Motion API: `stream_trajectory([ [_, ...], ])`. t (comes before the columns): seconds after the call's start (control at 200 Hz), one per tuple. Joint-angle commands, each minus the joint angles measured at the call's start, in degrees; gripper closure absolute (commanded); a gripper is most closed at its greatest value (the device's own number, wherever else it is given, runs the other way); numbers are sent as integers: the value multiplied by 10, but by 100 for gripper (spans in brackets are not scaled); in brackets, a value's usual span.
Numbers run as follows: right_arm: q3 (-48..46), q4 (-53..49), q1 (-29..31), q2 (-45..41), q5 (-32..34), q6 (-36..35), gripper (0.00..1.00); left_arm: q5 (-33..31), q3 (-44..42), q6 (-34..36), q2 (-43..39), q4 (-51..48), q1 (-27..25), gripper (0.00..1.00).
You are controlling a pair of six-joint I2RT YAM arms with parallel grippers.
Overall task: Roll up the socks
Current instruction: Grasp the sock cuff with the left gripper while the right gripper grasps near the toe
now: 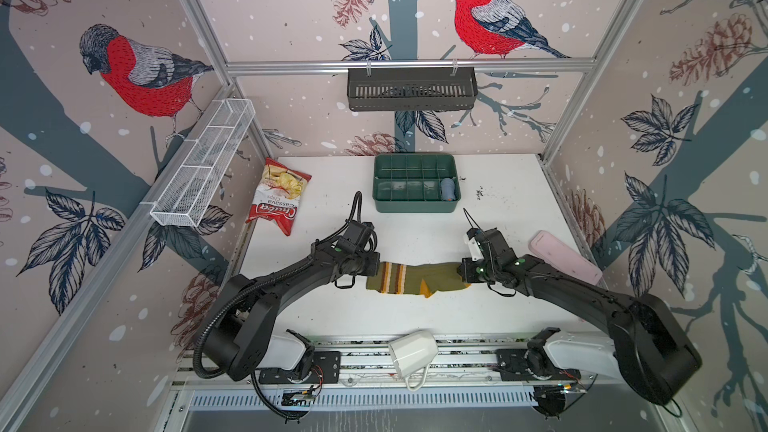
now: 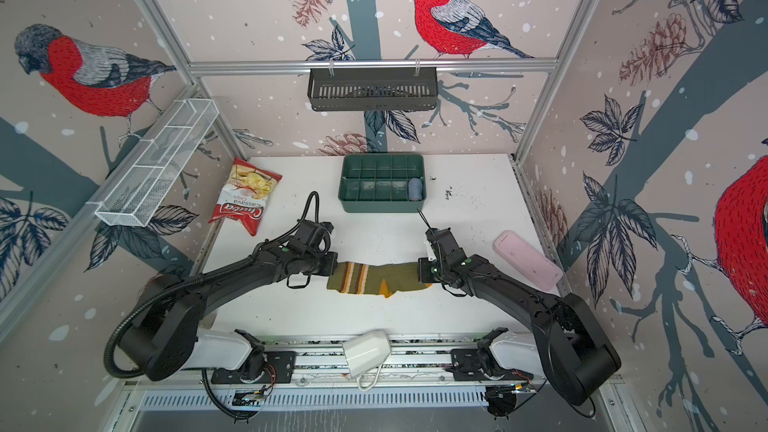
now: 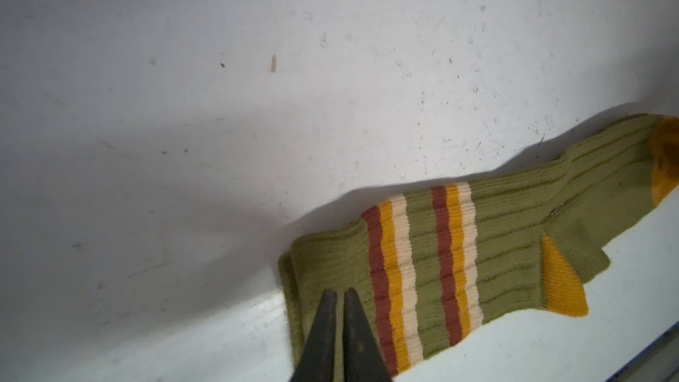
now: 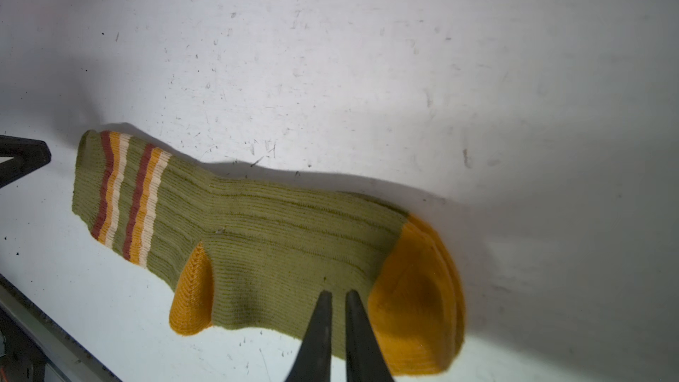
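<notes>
The olive-green socks (image 1: 415, 280) lie stacked, one on the other, across the middle of the white table, striped cuffs to the left, mustard toes to the right, heel toward the front. They also show in the second top view (image 2: 374, 278). My left gripper (image 1: 376, 270) sits at the cuff end. In the left wrist view its tips (image 3: 340, 292) are nearly shut above the green cuff fabric (image 3: 496, 251). My right gripper (image 1: 461, 272) is at the toe end. Its tips (image 4: 338, 292) are above the green knit (image 4: 275, 237) just beside the mustard toe, with only a thin slit between them.
A green divided tray (image 1: 415, 206) stands behind the socks with a small blue-grey sock roll (image 1: 448, 189) in its right end. A red chips bag (image 1: 278, 197) lies at the back left, a pink case (image 1: 565, 257) at the right edge. Two baskets hang on the walls.
</notes>
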Motion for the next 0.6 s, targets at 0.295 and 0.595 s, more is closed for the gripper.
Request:
stream_trajectory([
  [0.295, 47, 1, -6, 123, 24, -30, 88, 39, 7, -1, 35, 10, -8, 91],
  [0.595, 94, 22, -53, 202, 43, -63, 90, 31, 27, 11, 87, 17, -7, 93],
])
